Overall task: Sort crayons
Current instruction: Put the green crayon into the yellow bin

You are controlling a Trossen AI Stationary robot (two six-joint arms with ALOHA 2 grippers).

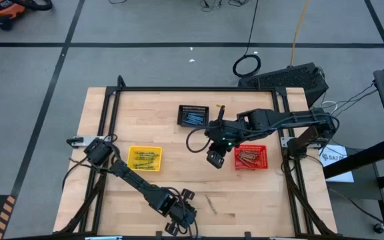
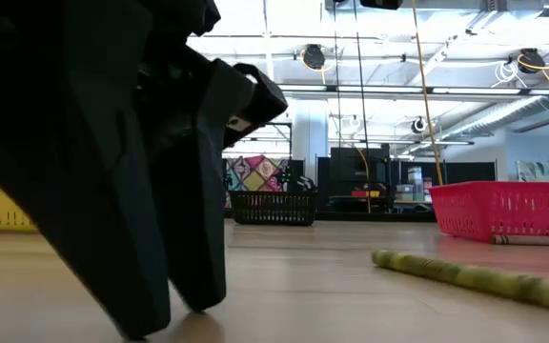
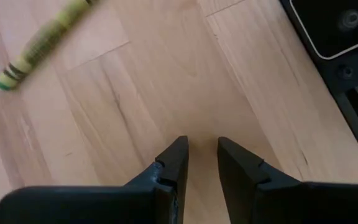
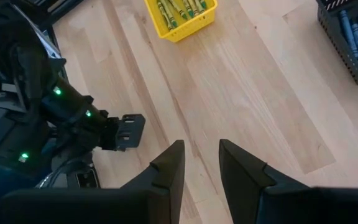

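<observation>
One yellow-olive crayon [image 1: 211, 203] lies flat on the bare table near the near edge; it also shows in the low view [image 2: 475, 276] and the left wrist view [image 3: 42, 40]. My left gripper [image 1: 182, 215] is low over the table just left of that crayon. Its fingers [image 3: 202, 155] stand a narrow gap apart with nothing between them. My right gripper [image 1: 215, 159] hangs above the table's middle, between the yellow basket and the red basket. It is also narrowly open [image 4: 202, 158] and empty. Other crayons lie in the baskets.
The yellow basket [image 1: 145, 158] holds yellow-olive crayons. The black basket [image 1: 193, 115] at the far middle holds blue-grey ones. The red basket [image 1: 251, 157] on the right holds brown-red ones. A dark frame [image 1: 179, 89] runs along the table's far and side edges.
</observation>
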